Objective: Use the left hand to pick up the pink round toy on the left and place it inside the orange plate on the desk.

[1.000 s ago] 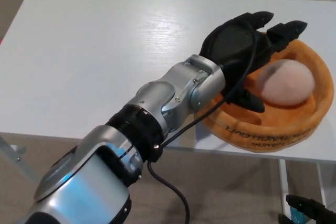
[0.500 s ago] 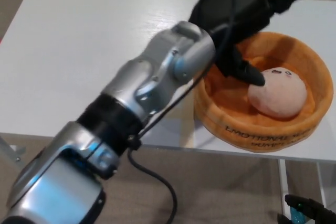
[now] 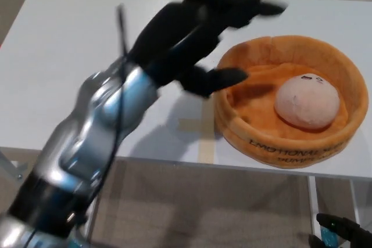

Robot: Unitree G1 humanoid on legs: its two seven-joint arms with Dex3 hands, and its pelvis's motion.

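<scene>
Pink round toy (image 3: 306, 101) lies inside orange plate (image 3: 264, 139), toward plate's right half, on white desk (image 3: 70, 56). Left hand (image 3: 195, 33) hovers above desk just left of plate, fingers spread, holding nothing, blurred. Toy sits to hand's right and lower, apart from it; toy near-round, no clear long axis. Right hand barely visible at bottom corner, far from plate. Placement looks complete.

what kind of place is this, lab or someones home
Probably a lab or test room: a plain white table on a bare floor, holding only an orange plate with a pink round toy.
</scene>
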